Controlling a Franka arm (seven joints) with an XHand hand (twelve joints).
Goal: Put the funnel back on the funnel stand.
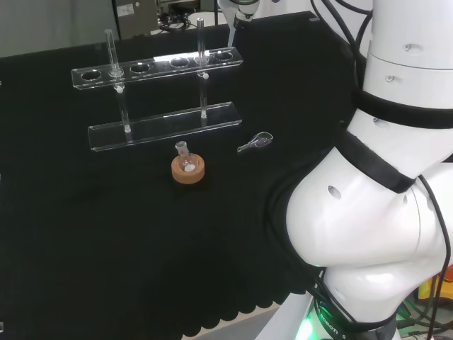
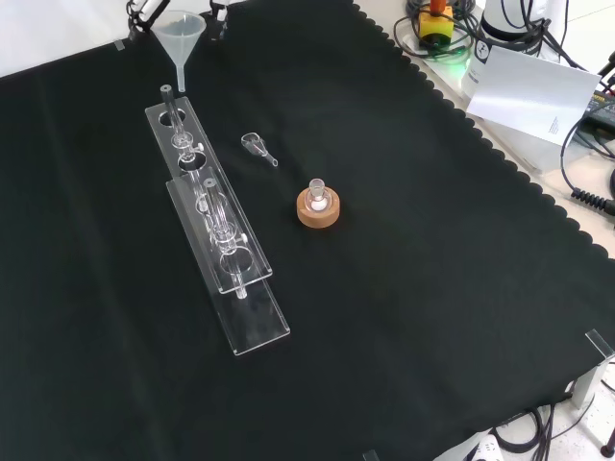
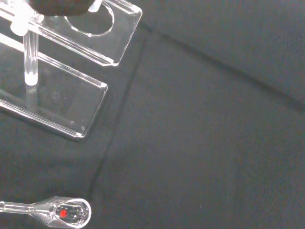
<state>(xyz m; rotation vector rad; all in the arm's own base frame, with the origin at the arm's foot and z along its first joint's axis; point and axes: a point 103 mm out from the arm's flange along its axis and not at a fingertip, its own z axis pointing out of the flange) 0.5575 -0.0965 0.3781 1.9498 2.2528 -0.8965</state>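
A translucent white funnel hangs in the air at the top of the front view, stem pointing down, just above the far end of the clear funnel stand. Dark fingers of the hand flank its rim at the frame's edge, so the hand holds it. In the head view the hand is at the top edge, with the funnel's stem above the right end of the stand. The wrist view looks down on the stand's end hole and base plate.
A small round flask sits in a cork ring in front of the stand. A little clear glass piece lies on the black cloth to its right, and in the wrist view this glass piece shows a red speck inside.
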